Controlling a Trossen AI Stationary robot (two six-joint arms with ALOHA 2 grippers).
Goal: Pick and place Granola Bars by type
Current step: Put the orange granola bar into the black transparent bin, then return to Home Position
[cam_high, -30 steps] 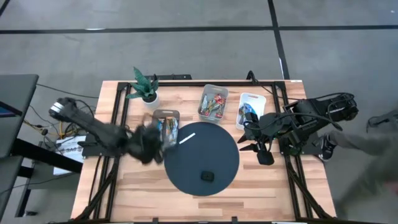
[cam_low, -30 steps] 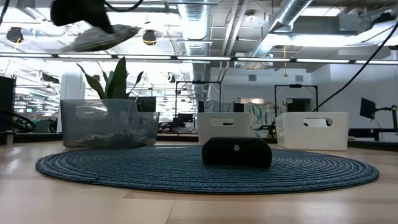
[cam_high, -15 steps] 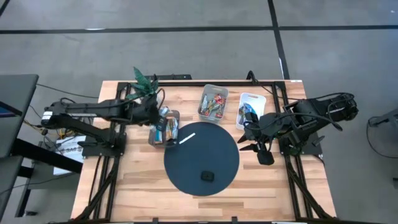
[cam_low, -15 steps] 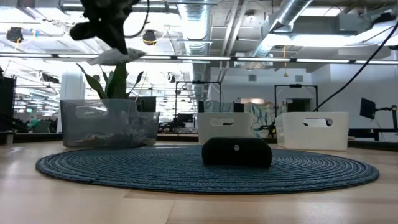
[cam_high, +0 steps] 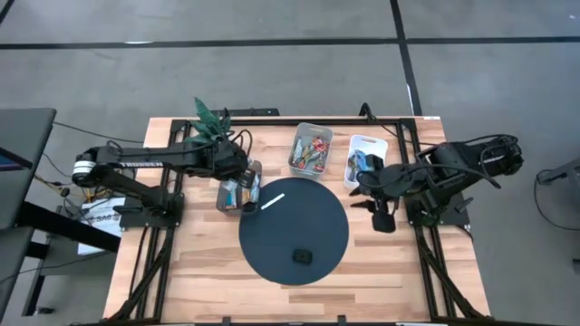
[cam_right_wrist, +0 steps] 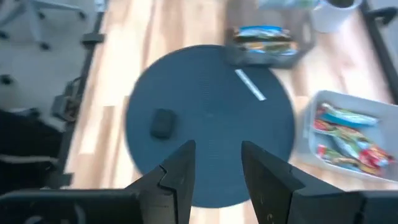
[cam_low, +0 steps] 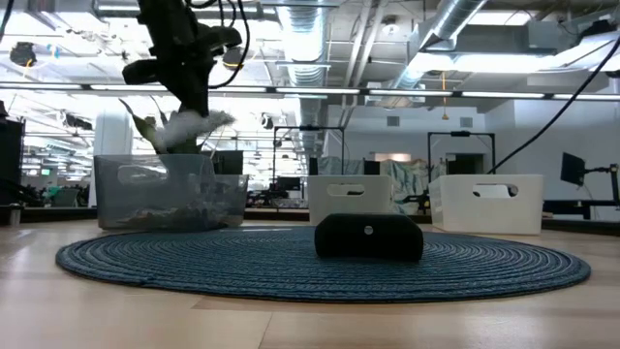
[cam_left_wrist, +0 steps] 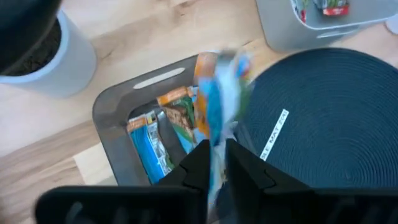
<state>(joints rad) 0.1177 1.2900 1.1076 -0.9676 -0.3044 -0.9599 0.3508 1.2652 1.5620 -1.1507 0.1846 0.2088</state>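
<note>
the left claw (cam_left_wrist: pixel 214 163) hangs over the grey bin (cam_high: pixel 237 186) at the mat's (cam_high: pixel 294 231) far-left edge, its fingers narrow on a blue bar (cam_left_wrist: pixel 214 106), so the drop step is in hand; next it needs only to part the fingers and lift clear. a second ago this arm was blurred and nearer, short of the bin. the right claw (cam_right_wrist: pixel 211 163) waits half open by the white bin (cam_high: pixel 367 156), as before.

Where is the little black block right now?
In the high view, the little black block sits on the round dark mat, near the mat's front edge, well away from the white stick and the bins.
</note>
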